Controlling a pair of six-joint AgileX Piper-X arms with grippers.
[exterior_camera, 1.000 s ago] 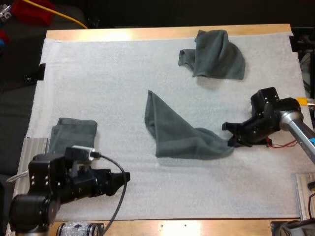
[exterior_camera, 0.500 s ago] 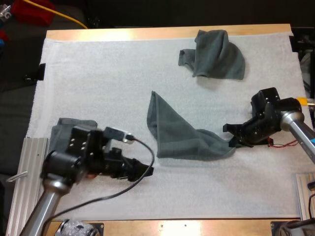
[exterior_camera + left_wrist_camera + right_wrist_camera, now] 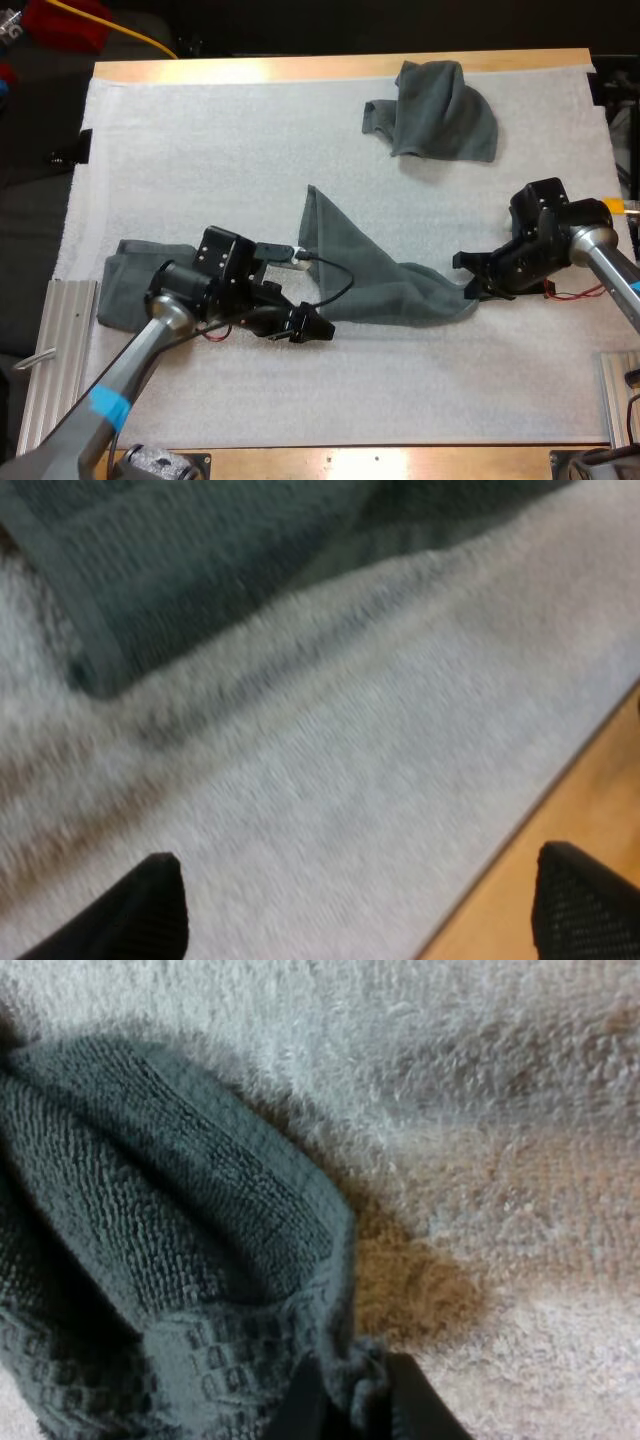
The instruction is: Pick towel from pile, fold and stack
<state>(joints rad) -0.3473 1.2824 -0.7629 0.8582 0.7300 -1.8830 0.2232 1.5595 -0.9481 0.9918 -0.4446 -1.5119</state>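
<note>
A dark grey-green towel (image 3: 365,268) lies spread in the middle of the mat, one corner pointing to the far side. My right gripper (image 3: 473,287) is shut on its right corner, and the right wrist view shows the towel's hem (image 3: 352,1378) pinched between the fingers. My left gripper (image 3: 312,331) is open just in front of the towel's near left corner (image 3: 95,670), fingers (image 3: 150,905) wide apart over bare mat. A crumpled towel (image 3: 440,110) lies at the far right. A folded towel (image 3: 125,285) sits at the left, partly hidden by my left arm.
The white mat (image 3: 200,150) covers the wooden table; its near wooden edge (image 3: 580,810) lies close to my left gripper. A grooved metal rail (image 3: 55,340) runs along the left side of the table.
My left arm swung right and forward from the near left corner to the spread towel's near left corner. The right gripper and the towel's right corner held still.
</note>
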